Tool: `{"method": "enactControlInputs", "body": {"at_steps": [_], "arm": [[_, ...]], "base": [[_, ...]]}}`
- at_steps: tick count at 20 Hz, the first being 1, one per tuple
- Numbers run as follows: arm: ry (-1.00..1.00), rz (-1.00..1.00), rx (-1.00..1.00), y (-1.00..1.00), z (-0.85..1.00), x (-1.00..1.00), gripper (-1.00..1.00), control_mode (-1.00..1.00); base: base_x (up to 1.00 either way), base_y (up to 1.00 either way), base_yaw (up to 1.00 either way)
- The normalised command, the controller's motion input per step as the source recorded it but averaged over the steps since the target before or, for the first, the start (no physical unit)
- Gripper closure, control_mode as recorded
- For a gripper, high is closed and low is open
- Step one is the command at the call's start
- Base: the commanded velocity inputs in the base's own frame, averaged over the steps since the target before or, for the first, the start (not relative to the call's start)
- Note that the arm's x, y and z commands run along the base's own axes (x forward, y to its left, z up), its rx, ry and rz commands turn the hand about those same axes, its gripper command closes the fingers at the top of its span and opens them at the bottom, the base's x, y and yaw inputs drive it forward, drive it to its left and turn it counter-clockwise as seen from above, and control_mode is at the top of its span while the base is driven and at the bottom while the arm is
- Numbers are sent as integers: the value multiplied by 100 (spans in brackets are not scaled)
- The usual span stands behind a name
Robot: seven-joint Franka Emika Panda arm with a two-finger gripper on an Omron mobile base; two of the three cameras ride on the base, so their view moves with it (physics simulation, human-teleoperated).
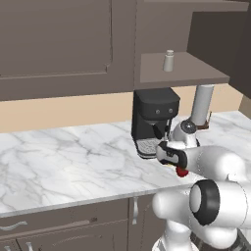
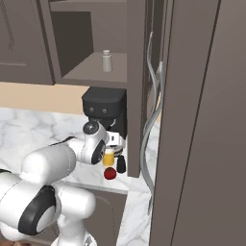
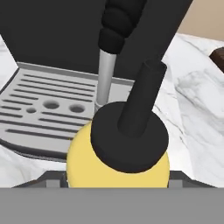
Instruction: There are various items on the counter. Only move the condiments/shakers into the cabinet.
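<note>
Yellow plastic sits closest to the wrist camera: the yellow squeeze bottle (image 3: 117,164), its dark nozzle pointing toward one o'clock. The hand (image 2: 111,144) hovers right at this bottle, but whether its fingers are spread or pinching it cannot be told. In the right base view the dark bottle (image 2: 121,165) stands just beside the yellow one, with the red fruit (image 2: 110,173) at about six o'clock of them near the edge of the marble desk (image 1: 63,162). Behind them sits the black coffee machine (image 1: 154,120). Farthest, at twelve o'clock, the grey shaker (image 1: 168,61) already stands on the cabinet (image 1: 184,73) shelf. So one condiment looks stored; two appear left. No readable writing or brand shows.
</note>
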Motion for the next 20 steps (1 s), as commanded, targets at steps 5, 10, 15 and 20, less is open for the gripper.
{"method": "enactControlInputs", "body": {"at_steps": [5,10,15,20], "arm": [[-25,-4,0,0,96,-60,100,-100],[-19,-7,1,-2,100,-58,100,-100],[-14,-8,0,-15,100,-46,100,-100],[-6,-5,0,-32,100,-28,100,-100]], "base": [[0,0,0],[0,0,0],[0,0,0],[0,0,0]]}}
